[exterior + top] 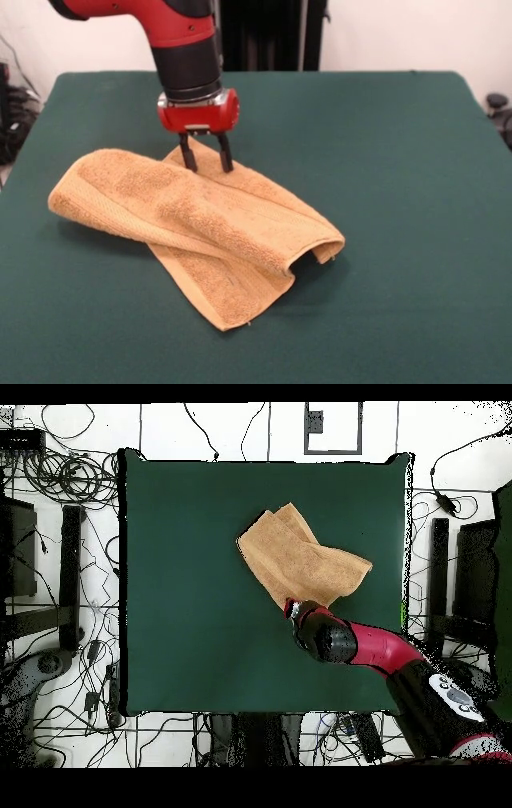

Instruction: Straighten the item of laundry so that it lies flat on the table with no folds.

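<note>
The orange-tan towel [208,224] lies crumpled on the green table [384,160], left of centre. One side is folded diagonally over the rest, and a rolled fold gapes open at its right end. My gripper [210,166] stands upright at the towel's far edge. It is open, with both black fingertips [190,160] down at the cloth and nothing gripped between them. In the overhead view the towel [300,559] sits above the table's [190,584] middle. There the gripper [293,607] meets the towel's lower edge, mostly hidden under the red wrist.
Green cloth stretches wide on every side of the towel. Cables and dark equipment [60,564] crowd the floor round the table. A black stand [272,32] rises behind the far edge.
</note>
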`<state>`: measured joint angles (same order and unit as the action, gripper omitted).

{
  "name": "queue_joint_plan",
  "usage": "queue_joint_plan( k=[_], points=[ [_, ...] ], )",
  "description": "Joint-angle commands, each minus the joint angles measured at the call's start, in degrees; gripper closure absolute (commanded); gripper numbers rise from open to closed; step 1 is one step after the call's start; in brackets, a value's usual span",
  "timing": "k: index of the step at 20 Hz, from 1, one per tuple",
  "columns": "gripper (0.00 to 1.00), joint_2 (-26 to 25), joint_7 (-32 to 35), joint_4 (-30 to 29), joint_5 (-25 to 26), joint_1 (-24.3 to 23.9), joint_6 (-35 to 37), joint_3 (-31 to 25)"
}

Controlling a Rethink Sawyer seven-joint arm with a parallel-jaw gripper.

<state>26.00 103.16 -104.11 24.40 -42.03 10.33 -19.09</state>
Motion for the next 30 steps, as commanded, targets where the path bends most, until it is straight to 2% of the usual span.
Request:
queue_joint_plan(
  k=[1,10,15,19,30],
  points=[
    [0.00,-1.90,4.75,-4.39,0.50,2.52,-0.41,-3.82],
    [0.00,-1.66,6.31,-5.38,-1.23,3.62,-0.72,-5.57],
    [0.00,-1.50,10.08,-7.38,-3.21,5.92,-3.49,-5.72],
    [0.00,0.60,14.28,-9.83,-6.35,9.31,-5.68,-4.73],
    [0.00,2.91,18.34,-12.40,-17.09,16.86,-9.74,-3.94]
  ],
)
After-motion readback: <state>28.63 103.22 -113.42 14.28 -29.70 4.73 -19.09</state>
